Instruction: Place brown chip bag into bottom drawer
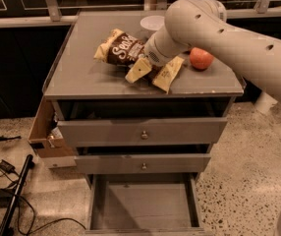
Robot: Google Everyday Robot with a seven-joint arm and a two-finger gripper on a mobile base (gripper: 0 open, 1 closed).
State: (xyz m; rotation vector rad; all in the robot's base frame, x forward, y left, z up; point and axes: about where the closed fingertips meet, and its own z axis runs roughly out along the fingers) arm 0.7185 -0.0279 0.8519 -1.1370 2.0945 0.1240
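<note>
While the drawer (145,204) at the foot of the cabinet (81,73) stands pulled right out toward me, its flat grey floor showing, the bag (123,49) lies up on the cabinet top and not in it. To the left on the speckled floor run some black cables (3,168). Above the open drawer sit the two upper drawers (143,132), each with a small round knob. A cardboard box (42,134) rests against the cabinet's left side, with small odds and ends in it.

Up on the top, the arm (229,38) reaches in from the right and bends down to the surface. The gripper (148,81) is low over the middle of the top, only one cream finger showing and pointing toward the near edge, clenched on nothing that I can see. The brown bag lies right under it, its right end showing out past the gripper; I cannot tell whether they touch. An orange-red fruit (201,58) sits to the right, beside the arm. Farther back, a white bowl (152,22) shows partly behind the arm.
</note>
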